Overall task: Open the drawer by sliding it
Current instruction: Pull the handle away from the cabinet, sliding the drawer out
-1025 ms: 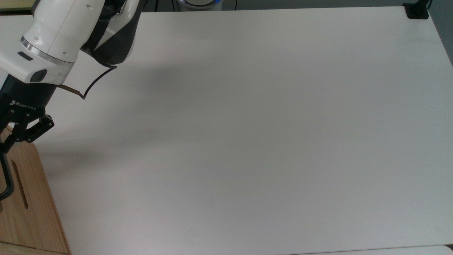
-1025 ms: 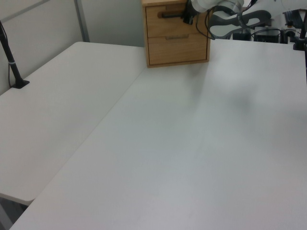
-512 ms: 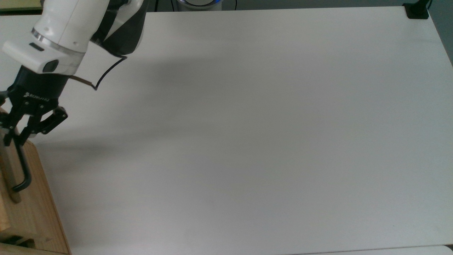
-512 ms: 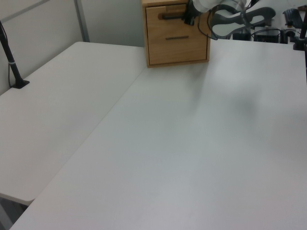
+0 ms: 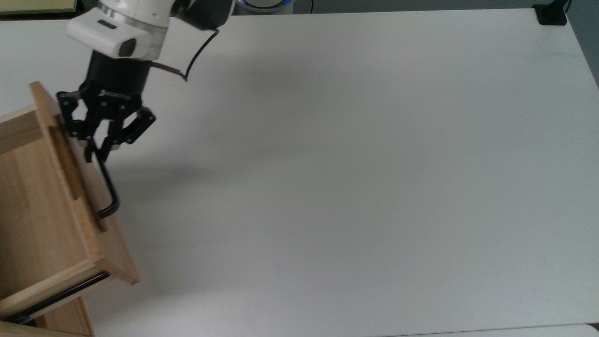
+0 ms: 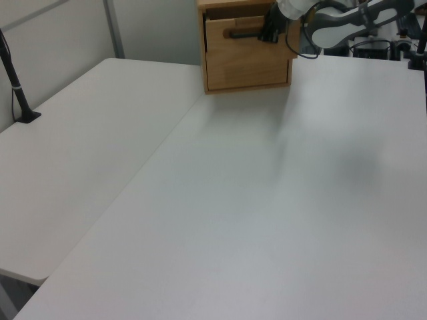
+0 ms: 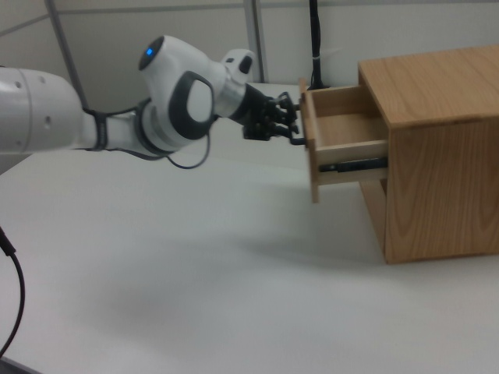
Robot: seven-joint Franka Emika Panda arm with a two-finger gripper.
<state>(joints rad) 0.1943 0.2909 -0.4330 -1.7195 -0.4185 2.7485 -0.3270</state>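
Note:
The light-wood drawer [image 5: 117,252] stands pulled out of its cabinet [image 7: 437,195] at the top view's left. Its black bar handle [image 5: 109,192] runs along the front panel. My gripper [image 5: 96,152] is shut on the upper end of that handle. In the right view the drawer [image 7: 343,128] juts out toward the right view's left, its inside bare, a black rail [image 7: 352,164] showing on its side, and the gripper [image 7: 295,128] holds the handle at the panel. In the left view the gripper [image 6: 265,33] grips the handle [image 6: 243,31] of the upper drawer [image 6: 243,41].
The white table [image 5: 351,164] spreads wide to the top view's right of the cabinet. A black clamp [image 5: 552,14] sits at its far right corner. A black post [image 6: 15,83] stands at the left view's left. A second, lower drawer [image 6: 247,67] is closed.
The gripper has moved toward the top view's right while holding the handle. The drawer has slid out of the cabinet with it, from nearly closed to well open.

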